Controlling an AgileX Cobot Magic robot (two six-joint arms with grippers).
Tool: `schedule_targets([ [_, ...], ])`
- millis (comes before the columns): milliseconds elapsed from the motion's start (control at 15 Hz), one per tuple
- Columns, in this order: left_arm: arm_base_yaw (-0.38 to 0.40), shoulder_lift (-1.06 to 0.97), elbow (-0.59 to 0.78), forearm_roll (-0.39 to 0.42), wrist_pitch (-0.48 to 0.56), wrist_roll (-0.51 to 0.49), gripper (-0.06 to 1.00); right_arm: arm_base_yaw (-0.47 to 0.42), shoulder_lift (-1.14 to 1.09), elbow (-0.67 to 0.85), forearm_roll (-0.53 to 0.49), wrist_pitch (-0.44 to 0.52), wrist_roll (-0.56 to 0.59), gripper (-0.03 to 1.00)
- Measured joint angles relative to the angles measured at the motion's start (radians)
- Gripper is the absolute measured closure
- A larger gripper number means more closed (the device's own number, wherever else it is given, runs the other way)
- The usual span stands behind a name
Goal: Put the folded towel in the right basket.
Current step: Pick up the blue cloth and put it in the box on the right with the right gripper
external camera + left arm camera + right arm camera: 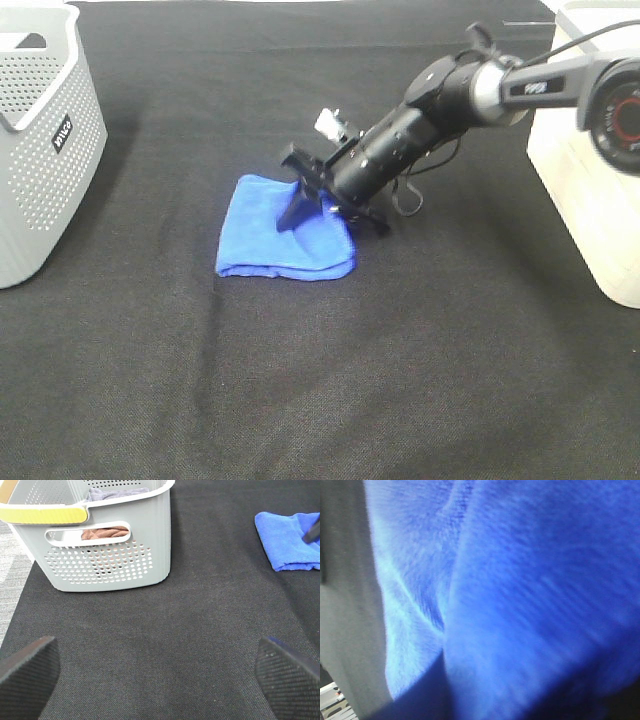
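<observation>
towel point(262, 238): blue, folded, flat on the surface point(400, 380), mid-way between the two baskets
right jaws: spread, tips pressed down on the towel's right half
left jaws: spread, above the surface
right basket point(585, 200): white, well apart from the towel

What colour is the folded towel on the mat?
The towel is bright blue, clearest in the exterior high view.

Towel point(270, 245) lies mid-surface point(300, 400), between left basket point(45, 140) at far left and right basket point(585, 190) at far right, well apart from both. Right end effector point(335, 212) sits on the towel's right half. Cloths point(105, 531) lie in left basket.
</observation>
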Motion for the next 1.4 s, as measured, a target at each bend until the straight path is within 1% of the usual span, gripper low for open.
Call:
schedule_targets([
  [67,0.0,0.0,0.0,0.0,0.0,0.0,-0.04,0.0,0.0,0.001,-0.002,0.001,0.0,0.82],
  [267,0.0,0.0,0.0,0.0,0.0,0.0,-0.04,0.002,-0.018,0.002,-0.027,0.008,0.0,0.82],
  [333,0.0,0.0,0.0,0.0,0.0,0.0,-0.04,0.002,-0.031,-0.011,-0.057,0.045,0.0,0.82],
  [400,0.0,0.0,0.0,0.0,0.0,0.0,-0.04,0.002,-0.044,-0.039,-0.104,0.117,0.005,0.82],
  [467,0.0,0.0,0.0,0.0,0.0,0.0,-0.04,0.005,-0.077,-0.118,-0.165,0.211,0.014,0.82],
  [533,0.0,0.0,0.0,0.0,0.0,0.0,-0.04,0.009,-0.108,-0.183,-0.208,0.234,0.019,0.82],
  [667,0.0,0.0,0.0,0.0,0.0,0.0,-0.04,0.01,-0.212,-0.28,-0.289,0.242,0.068,0.82],
  [800,0.0,0.0,0.0,0.0,0.0,0.0,-0.04,0.004,-0.358,-0.301,-0.37,0.248,0.087,0.82],
  [867,0.0,0.0,0.0,0.0,0.0,0.0,-0.04,0.004,-0.358,-0.301,-0.37,0.248,0.087,0.82],
  [933,0.0,0.0,0.0,0.0,0.0,0.0,-0.04,-0.028,-0.475,-0.301,-0.458,0.252,0.094,0.82],
  [1000,0.0,0.0,0.0,0.0,0.0,0.0,-0.04,-0.078,-0.555,-0.301,-0.504,0.254,0.111,0.82],
  [1067,0.0,0.0,0.0,0.0,0.0,0.0,-0.04,-0.149,-0.621,-0.301,-0.533,0.254,0.116,0.82],
  [1200,0.0,0.0,0.0,0.0,0.0,0.0,-0.04,-0.323,-0.72,-0.301,-0.567,0.254,0.119,0.82],
  [1267,0.0,0.0,0.0,0.0,0.0,0.0,-0.04,-0.445,-0.751,-0.301,-0.589,0.254,0.118,0.82],
  [1400,0.0,0.0,0.0,0.0,0.0,0.0,-0.04,-0.584,-0.748,-0.272,-0.615,0.254,0.118,0.82],
])
